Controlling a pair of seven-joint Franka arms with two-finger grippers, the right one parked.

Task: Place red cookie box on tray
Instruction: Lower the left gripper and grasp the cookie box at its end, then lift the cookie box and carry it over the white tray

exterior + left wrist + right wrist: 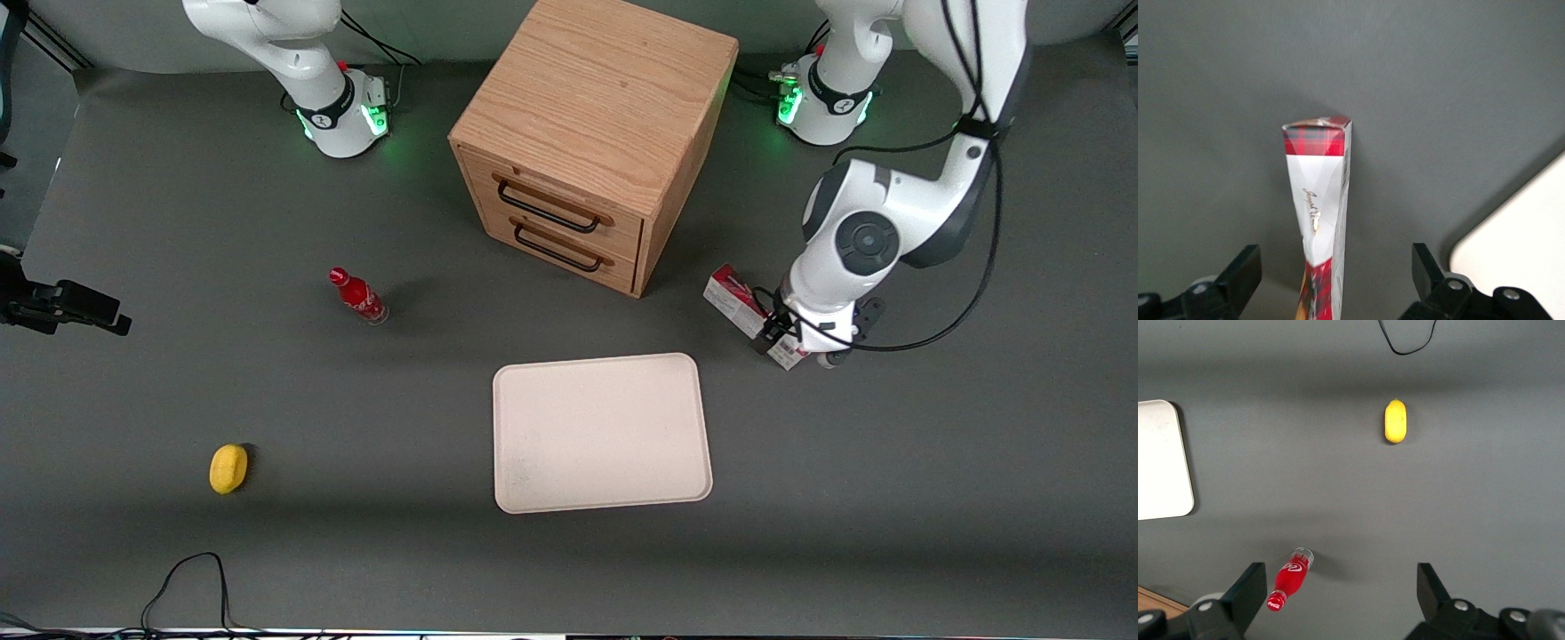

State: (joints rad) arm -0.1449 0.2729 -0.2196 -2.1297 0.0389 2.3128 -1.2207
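The red cookie box (733, 299), red and white with a grey-white side, lies on the dark table between the wooden cabinet and the working arm, a little farther from the front camera than the tray (600, 433). My left gripper (788, 343) is low over the box's nearer end. In the left wrist view the box (1318, 200) runs between the two black fingertips (1239, 277), which stand wide apart and clear of its sides. The gripper (1335, 277) is open. A rounded corner of the cream-white tray (1518, 247) shows beside it.
A wooden two-drawer cabinet (587, 133) stands farther from the front camera than the tray. A small red bottle (357, 296) and a yellow fruit (228, 468) lie toward the parked arm's end. A black cable (187, 578) loops near the table's front edge.
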